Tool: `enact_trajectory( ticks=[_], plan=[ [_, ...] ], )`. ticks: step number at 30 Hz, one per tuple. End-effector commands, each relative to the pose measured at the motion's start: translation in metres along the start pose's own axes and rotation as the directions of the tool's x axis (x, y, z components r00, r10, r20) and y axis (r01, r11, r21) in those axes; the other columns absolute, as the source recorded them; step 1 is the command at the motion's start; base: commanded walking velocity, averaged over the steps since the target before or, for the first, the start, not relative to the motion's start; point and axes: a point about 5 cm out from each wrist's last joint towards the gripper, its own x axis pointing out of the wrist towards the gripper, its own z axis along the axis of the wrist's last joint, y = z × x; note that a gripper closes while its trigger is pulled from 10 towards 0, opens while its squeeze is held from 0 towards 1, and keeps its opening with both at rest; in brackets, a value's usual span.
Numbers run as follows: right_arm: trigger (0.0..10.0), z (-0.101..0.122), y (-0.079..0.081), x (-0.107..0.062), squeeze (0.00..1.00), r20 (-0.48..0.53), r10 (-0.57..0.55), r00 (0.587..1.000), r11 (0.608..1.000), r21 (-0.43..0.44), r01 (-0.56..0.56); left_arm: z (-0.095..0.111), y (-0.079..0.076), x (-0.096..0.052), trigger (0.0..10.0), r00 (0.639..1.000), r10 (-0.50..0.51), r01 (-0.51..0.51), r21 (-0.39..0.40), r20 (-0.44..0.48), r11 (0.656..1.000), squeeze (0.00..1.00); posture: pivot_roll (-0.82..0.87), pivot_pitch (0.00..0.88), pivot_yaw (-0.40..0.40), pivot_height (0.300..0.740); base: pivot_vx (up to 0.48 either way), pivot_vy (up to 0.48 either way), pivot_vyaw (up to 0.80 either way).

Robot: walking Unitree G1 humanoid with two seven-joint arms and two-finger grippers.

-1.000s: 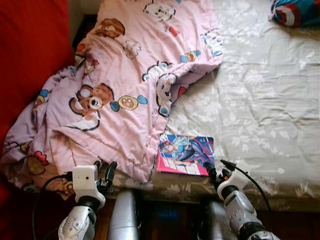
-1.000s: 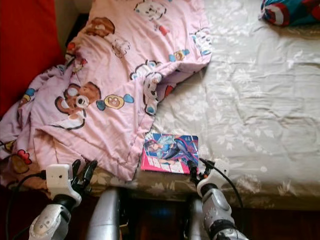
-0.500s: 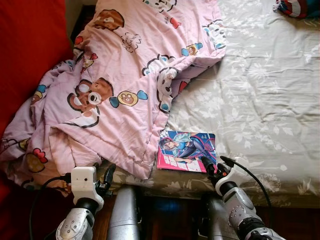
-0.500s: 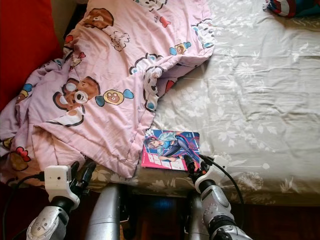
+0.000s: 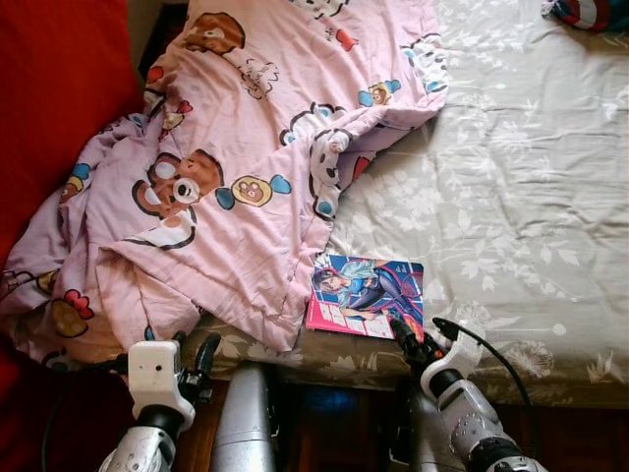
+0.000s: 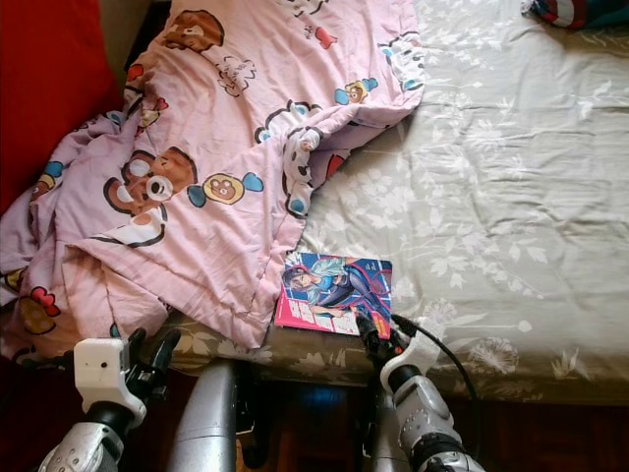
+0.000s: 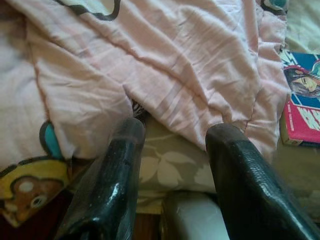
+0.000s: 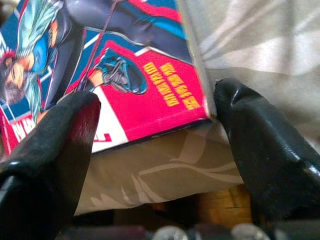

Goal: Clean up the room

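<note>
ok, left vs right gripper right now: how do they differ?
Left gripper hangs open below the pink cartoon-print quilt, nothing between its fingers. Right gripper is open at the near corner of the glossy comic book, its fingers straddling that corner. Both are at the bed's near edge.

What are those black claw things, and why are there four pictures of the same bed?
They are a robot's two hands, called grippers. Two pictures come from cameras in its head, looking down. Two come from cameras on its wrists, looking along the fingers. On the bed lie a pink cartoon blanket and a comic book. The right gripper is open at the book's near corner, one finger either side, holding nothing yet. The left gripper is open too, by the blanket's edge.
</note>
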Motion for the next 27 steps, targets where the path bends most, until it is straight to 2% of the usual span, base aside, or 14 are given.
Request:
enact_trajectory(
  ticks=[1, 2, 5, 6, 11, 15, 22, 23, 25, 26, 27],
  plan=[
    [10.0, -0.017, -0.014, -0.011, 0.0, -0.038, -0.057, 0.998, 0.994, 0.096, 0.06, -0.004, 0.002, -0.007, 10.0, 0.999, 0.007, -0.006, 0.016, -0.034, 1.0, 0.0, 0.25, 0.382, 0.053, 0.633, 0.0, 0.0, 0.0],
    [10.0, -0.014, -0.016, -0.012, 0.0, -0.008, -0.072, 0.997, 0.984, 0.164, 0.073, -0.004, 0.0, -0.01, 10.0, 0.999, 0.005, -0.005, 0.015, -0.038, 1.0, 0.0, 0.25, 0.388, 0.057, 0.633, 0.0, 0.0, 0.0],
    [10.0, -0.011, -0.018, -0.012, 0.0, 0.015, -0.083, 0.996, 0.972, 0.223, 0.077, -0.005, 0.0, -0.013, 10.0, 0.999, 0.007, -0.006, 0.015, -0.046, 1.0, 0.0, 0.26, 0.395, 0.06, 0.633, 0.0, 0.0, 0.0],
    [10.0, -0.007, -0.017, -0.011, 0.0, 0.048, -0.076, 0.996, 0.959, 0.277, 0.06, -0.005, 0.001, -0.016, 10.0, 0.999, 0.015, -0.014, 0.018, -0.052, 1.0, 0.0, 0.27, 0.398, 0.06, 0.633, 0.0, 0.0, 0.0],
    [10.0, 0.002, -0.014, -0.007, 0.0, 0.099, -0.057, 0.993, 0.934, 0.355, 0.018, -0.003, 0.004, -0.021, 10.0, 0.998, 0.025, -0.024, 0.024, -0.057, 0.999, 0.0, 0.28, 0.405, 0.065, 0.633, 0.0, 0.0, 0.0],
    [10.0, 0.001, -0.011, -0.005, 0.0, 0.09, -0.036, 0.995, 0.935, 0.355, 0.001, -0.003, 0.005, -0.024, 10.0, 0.998, 0.029, -0.027, 0.028, -0.063, 0.999, 0.0, 0.28, 0.407, 0.066, 0.633, 0.0, 0.0, 0.0],
    [10.0, -0.011, 0.001, -0.001, 0.0, 0.01, 0.018, 1.0, 0.953, 0.303, -0.02, -0.003, 0.007, -0.026, 10.0, 0.997, 0.033, -0.031, 0.032, -0.071, 0.999, 0.0, 0.29, 0.411, 0.064, 0.633, 0.0, 0.0, 0.0],
    [5.5, -0.015, 0.003, -0.002, 0.0, -0.005, 0.027, 1.0, 0.955, 0.295, -0.025, -0.004, 0.007, -0.026, 10.0, 0.997, 0.031, -0.029, 0.034, -0.074, 0.999, 0.0, 0.28, 0.409, 0.063, 0.633, 0.0, 0.0, 0.0],
    [5.5, -0.017, 0.004, -0.001, 0.0, -0.008, 0.03, 1.0, 0.954, 0.3, -0.026, -0.005, 0.006, -0.025, 10.0, 0.997, 0.028, -0.025, 0.039, -0.077, 0.999, 0.0, 0.28, 0.407, 0.061, 0.633, 0.0, 0.0, 0.0],
    [0.0, -0.018, 0.003, -0.002, 0.0, -0.008, 0.029, 1.0, 0.953, 0.303, -0.026, -0.006, 0.006, -0.025, 10.0, 0.997, 0.026, -0.023, 0.039, -0.077, 0.999, 0.0, 0.28, 0.403, 0.06, 0.633, 0.0, 0.0, 0.0],
    [0.0, -0.018, 0.003, -0.002, 0.0, -0.009, 0.03, 1.0, 0.952, 0.306, -0.026, -0.006, 0.006, -0.024, 10.0, 0.997, 0.025, -0.022, 0.039, -0.078, 0.999, 0.0, 0.28, 0.403, 0.06, 0.633, 0.0, 0.0, 0.0]
  ],
)
